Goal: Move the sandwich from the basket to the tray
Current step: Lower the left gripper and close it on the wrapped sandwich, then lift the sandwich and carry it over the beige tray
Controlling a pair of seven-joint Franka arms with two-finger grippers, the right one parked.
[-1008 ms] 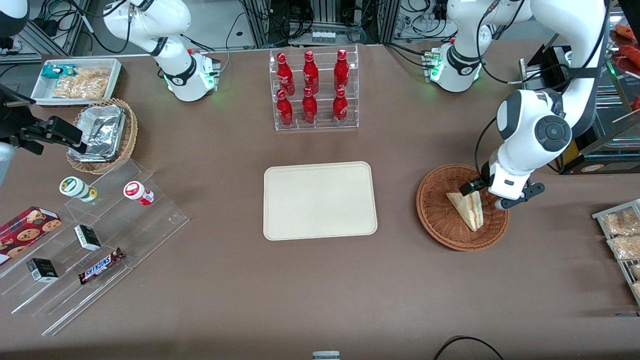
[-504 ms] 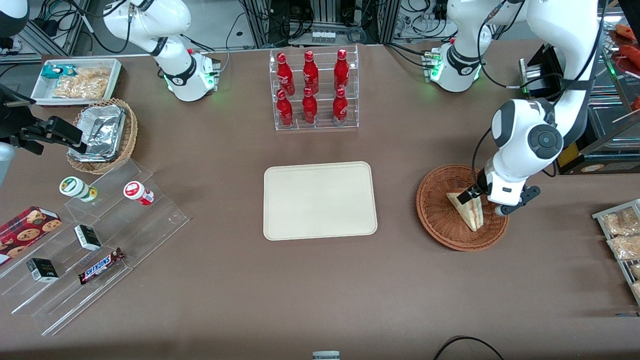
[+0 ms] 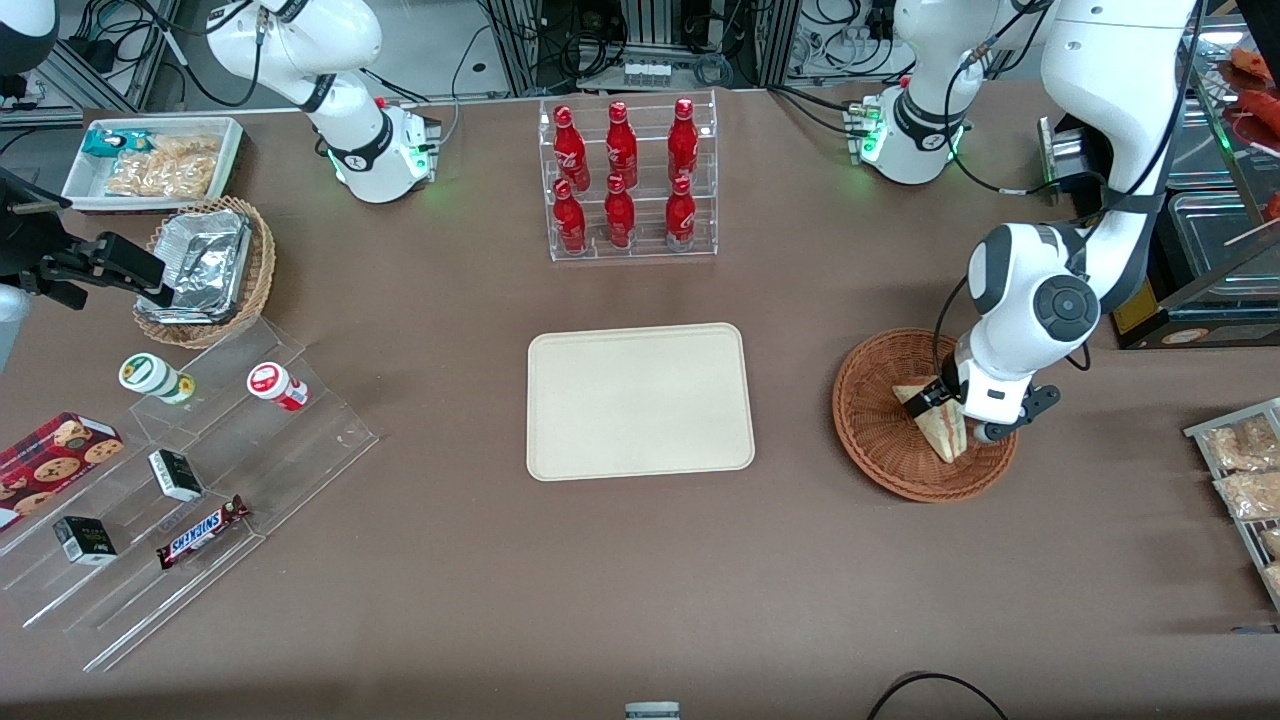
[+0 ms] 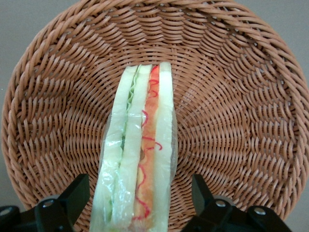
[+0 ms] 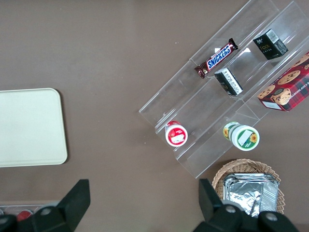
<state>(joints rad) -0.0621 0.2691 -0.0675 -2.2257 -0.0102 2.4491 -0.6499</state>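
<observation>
The sandwich (image 3: 940,425), a clear-wrapped wedge of pale bread with red and green filling, lies in the round reddish-brown wicker basket (image 3: 880,440) toward the working arm's end of the table. In the left wrist view the sandwich (image 4: 137,169) stands on edge in the basket (image 4: 231,121). My left gripper (image 3: 962,410) is low in the basket, open, with one black finger (image 4: 72,198) on each side of the sandwich and a gap to each. The cream-beige tray (image 3: 640,400) lies flat at the table's middle and also shows in the right wrist view (image 5: 29,126).
A clear rack of red bottles (image 3: 625,180) stands farther from the camera than the tray. Clear stepped shelves with snacks (image 3: 180,480), a lighter wicker basket with foil container (image 3: 205,270) and a white bin (image 3: 150,160) lie toward the parked arm's end. Snack packets (image 3: 1245,470) lie beside the basket.
My left gripper has come down into the basket and shifted slightly toward the tray, so its open fingers now straddle the sandwich. The sandwich has not moved.
</observation>
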